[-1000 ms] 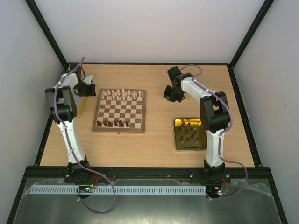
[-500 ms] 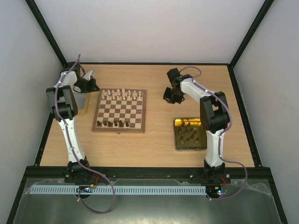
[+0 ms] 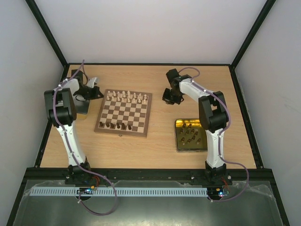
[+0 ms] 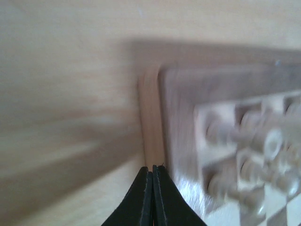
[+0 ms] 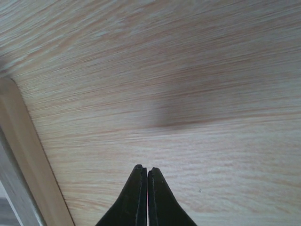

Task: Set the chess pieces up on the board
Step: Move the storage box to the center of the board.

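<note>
chess pieces (image 3: 124, 98): small turned wooden men, held in three lots. lot one, pale pieces (image 4: 263, 146), stand in the two rows along the board's far side; in my left wrist view they are blurred, so i cannot tell the kinds apart. lot two, dark pieces (image 3: 115, 125), stand in a short line on the board's near row, filling its left part only. lot three, more dark pieces, lie loose in a shiny gold tray (image 3: 177, 139) well to the right of the board, off its near-right corner. board (image 3: 123, 113): chequered brown and cream with a brown border, lying flat on the wooden table (image 3: 160, 136), turned a little askew to the table's edges. left gripper (image 4: 152, 168): mine, fingers pressed together with nothing between them, tips at the board's far-left corner, over the line where the brown border meets the pale side edge; whether they touch the wood i cannot tell. right gripper (image 5: 142, 169): mine, fingers likewise closed flat against each other and empty, hanging over bare table just off the board's far-right corner, apart from the board and farther back than the tray.
</note>
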Controlling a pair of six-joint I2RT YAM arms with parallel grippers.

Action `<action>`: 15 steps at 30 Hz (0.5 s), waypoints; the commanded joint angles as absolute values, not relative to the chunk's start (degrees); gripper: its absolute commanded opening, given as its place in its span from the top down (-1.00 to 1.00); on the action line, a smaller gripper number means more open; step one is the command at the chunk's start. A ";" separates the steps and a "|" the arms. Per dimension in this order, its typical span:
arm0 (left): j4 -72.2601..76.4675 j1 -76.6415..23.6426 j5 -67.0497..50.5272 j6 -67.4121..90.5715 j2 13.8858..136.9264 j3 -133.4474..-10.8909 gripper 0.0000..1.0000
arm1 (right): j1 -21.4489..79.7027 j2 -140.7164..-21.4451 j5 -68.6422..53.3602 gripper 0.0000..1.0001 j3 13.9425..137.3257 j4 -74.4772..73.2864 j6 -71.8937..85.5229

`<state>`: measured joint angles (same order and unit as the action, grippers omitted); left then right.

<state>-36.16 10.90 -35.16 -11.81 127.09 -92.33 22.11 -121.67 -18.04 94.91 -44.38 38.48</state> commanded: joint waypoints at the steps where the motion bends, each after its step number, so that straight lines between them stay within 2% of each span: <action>1: -43.77 8.92 -30.58 -13.97 130.76 -83.17 0.95 | 22.42 -123.95 -18.62 0.95 97.56 -45.38 38.10; 15: -44.79 8.52 -29.58 -15.86 125.06 -77.89 0.95 | 22.50 -124.34 -17.92 0.95 96.74 -44.98 38.45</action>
